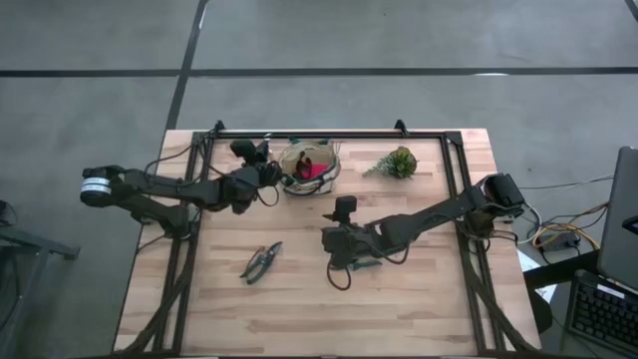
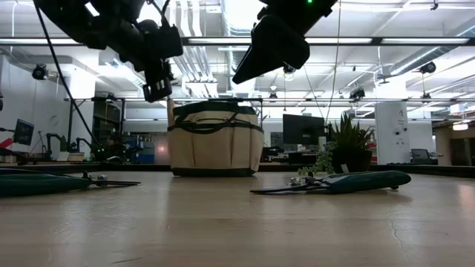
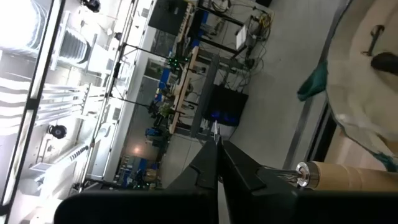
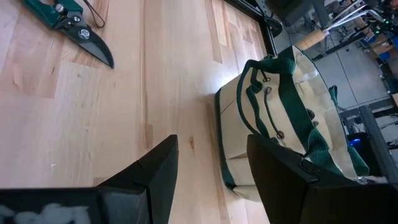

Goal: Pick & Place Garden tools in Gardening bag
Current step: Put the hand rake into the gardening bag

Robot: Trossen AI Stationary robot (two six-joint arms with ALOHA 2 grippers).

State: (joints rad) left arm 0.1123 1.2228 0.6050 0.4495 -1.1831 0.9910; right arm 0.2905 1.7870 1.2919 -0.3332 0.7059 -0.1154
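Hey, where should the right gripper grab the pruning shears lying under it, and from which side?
Best guess: come straight down on the green handles of the pruning shears. They lie flat on the table, and the handles are thicker than the thin blade end. The right gripper is open just above them.

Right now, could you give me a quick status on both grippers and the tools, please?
Left gripper shut on rake beside gardening bag. Right gripper open, empty, above shears. Second shears on table. Nothing in the way.
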